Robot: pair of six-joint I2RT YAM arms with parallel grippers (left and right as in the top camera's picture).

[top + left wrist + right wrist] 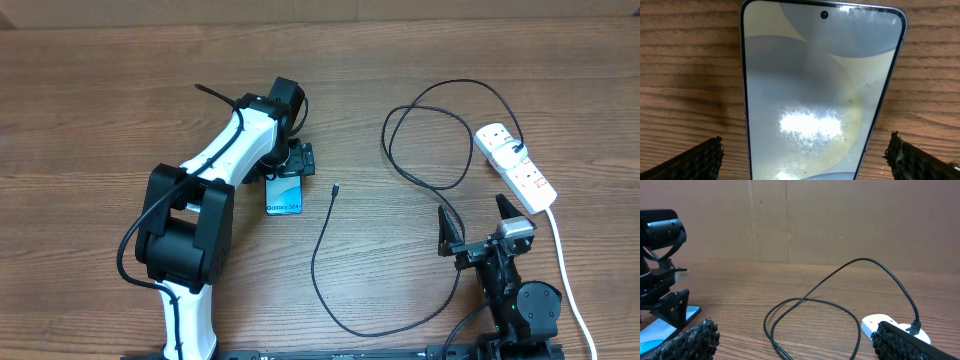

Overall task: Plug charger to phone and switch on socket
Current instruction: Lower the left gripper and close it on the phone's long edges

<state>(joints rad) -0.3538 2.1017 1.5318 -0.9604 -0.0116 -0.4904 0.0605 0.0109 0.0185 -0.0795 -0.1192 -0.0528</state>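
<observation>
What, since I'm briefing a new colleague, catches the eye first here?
The lit phone at the centre of the table draws the eye first, with the left arm over it and its fingers spread either side. Next comes the black charger, looping from the white socket at the right, its tip lying free near the phone.

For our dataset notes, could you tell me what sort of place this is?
Likely a robotics lab bench: a wood-grain table, a plain brown backdrop, and a robot arm over a phone.

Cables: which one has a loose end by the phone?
The thin black cable; its tip lies beside the phone. The thick white cord runs off the near edge.
</observation>
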